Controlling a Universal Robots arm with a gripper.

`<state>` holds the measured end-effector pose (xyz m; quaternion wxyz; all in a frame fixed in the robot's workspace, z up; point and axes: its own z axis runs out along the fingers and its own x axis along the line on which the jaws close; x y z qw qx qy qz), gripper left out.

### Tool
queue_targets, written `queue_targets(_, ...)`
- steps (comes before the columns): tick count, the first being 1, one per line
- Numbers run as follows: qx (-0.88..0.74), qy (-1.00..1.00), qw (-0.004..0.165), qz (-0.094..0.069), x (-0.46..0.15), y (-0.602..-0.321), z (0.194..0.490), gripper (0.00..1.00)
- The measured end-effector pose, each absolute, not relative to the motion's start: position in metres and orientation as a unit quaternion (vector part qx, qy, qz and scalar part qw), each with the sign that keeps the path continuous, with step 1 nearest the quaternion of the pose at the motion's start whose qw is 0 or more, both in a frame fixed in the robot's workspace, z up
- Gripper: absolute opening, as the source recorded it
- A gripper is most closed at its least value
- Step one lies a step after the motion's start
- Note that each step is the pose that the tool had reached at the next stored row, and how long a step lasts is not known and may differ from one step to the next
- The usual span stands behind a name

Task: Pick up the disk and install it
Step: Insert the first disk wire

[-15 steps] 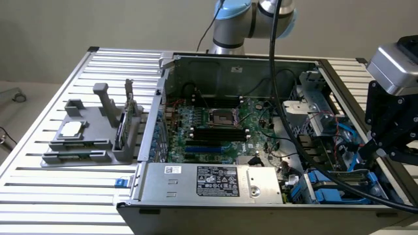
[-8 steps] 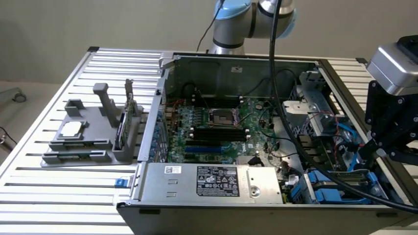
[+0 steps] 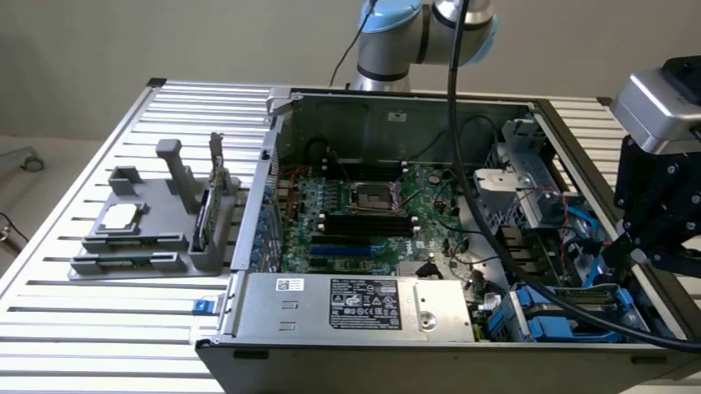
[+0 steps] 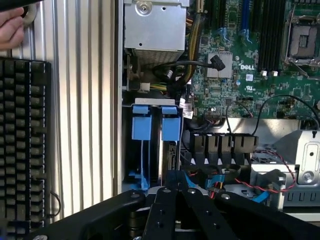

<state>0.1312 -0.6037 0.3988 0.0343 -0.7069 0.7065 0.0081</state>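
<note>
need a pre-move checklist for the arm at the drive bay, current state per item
1. Hand shut: ok.
2. Grip on the disk: none.
3. Two blue carriers side by side in the bay by the hand: ok.
4. Workspace free of people: not ok, a person's fingers near the keyboard.
5. Loose red and black wires clear of the hand: cannot tell.
6. Open case: ok.

"dell" on the motherboard
</note>
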Motion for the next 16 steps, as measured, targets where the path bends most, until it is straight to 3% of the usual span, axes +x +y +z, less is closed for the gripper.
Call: queue_targets(16,-0.599,0.8,0.035,0.003,0.1312,-0.6037,0.3989,0.11)
